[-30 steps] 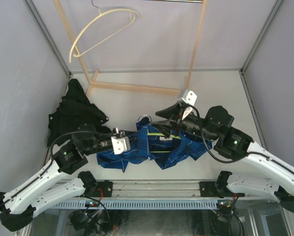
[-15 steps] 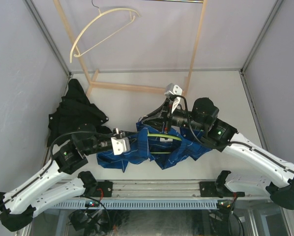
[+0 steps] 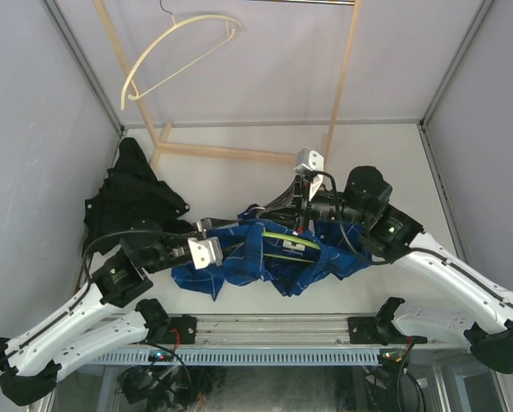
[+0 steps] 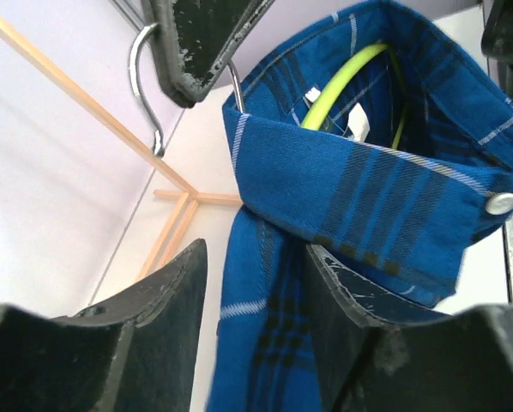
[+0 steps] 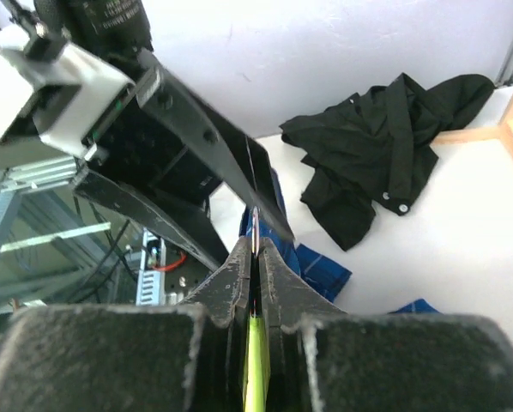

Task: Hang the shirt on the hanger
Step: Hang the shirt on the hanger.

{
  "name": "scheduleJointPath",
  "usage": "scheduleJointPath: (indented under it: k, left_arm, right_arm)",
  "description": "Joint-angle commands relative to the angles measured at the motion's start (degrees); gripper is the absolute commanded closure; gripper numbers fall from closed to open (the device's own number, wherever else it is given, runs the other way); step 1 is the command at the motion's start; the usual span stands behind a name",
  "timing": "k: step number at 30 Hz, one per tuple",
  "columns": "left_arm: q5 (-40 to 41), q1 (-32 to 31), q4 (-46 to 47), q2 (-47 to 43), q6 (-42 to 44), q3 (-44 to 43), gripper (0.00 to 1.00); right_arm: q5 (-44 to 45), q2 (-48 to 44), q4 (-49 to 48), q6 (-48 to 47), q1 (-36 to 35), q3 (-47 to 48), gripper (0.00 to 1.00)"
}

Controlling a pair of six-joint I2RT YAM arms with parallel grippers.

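Overhead and wrist views, shirt half-dressed on its hanger.

**Surface** (image 3: 239, 172): pale, and carries everything below. A wooden rack (image 3: 342, 77) stands at its far side.

**Shirt** (image 3: 239, 266): blue plaid, lying crumpled at the near middle between the two arms. Its collar end is raised toward the right arm.

**Black garment** (image 3: 132, 197): heaped at far left, well apart from the shirt. A cream hanger (image 3: 166, 51) hangs above it; neither is part of the task.

**Hanger** (image 3: 278, 233): lime green. In the left wrist view its arc sits inside the closed collar.

**Right claw** (image 3: 295, 219): pressed together and pinching the hanger's metal hook, as the right wrist view shows.

**Left claw** (image 4: 255, 257): spread. A band of the shirt front hangs between its fingers, with a gap showing on one side, so it is not clamped.

**Hook** (image 4: 141, 77): silver, standing free of the collar on the far side.

**Button** (image 4: 501, 203): fastens the collar band.

Likely faults:
- The fastened collar narrows the opening, so a hanger end may catch inside rather than seat in a shoulder.
- The hook is thin, so it may twist or slip in the pinch under the cloth's weight.
- With the left claw spread, nothing restrains the shirt, and a lift could drag it off one hanger end.
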State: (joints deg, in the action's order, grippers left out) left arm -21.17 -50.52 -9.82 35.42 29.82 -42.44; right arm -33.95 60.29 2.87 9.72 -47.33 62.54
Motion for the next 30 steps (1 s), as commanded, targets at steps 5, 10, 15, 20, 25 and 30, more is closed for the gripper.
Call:
scheduleJointPath:
  k: [5,10,15,20,25,30]
  left_arm:
    - [5.56,0.07,4.24,-3.69,-4.9,0.46,0.39]
    - [16.1,0.12,4.37,-7.31,-6.59,2.26,0.36]
    - [25.32,0.12,4.44,-10.98,-8.09,4.22,0.35]
    - [34.45,0.16,5.46,-13.82,-10.8,7.03,0.32]
    - [35.09,0.16,7.94,-13.83,-15.24,8.69,0.31]
    - [29.5,0.16,12.89,-12.7,-20.06,10.69,0.31]
  right_arm:
    - [-9.02,-6.41,5.8,-9.64,11.73,6.96,1.0]
    - [-13.76,-9.57,9.76,-12.07,18.28,10.94,1.0]
    - [-14.04,-12.69,11.94,-12.49,21.36,12.19,1.0]
    - [-13.45,-15.33,13.26,-11.89,21.71,12.11,1.0]
    - [-13.18,-16.63,13.42,-10.55,21.53,11.71,1.0]
    - [-12.57,-17.63,13.15,-9.99,21.4,11.08,1.0]
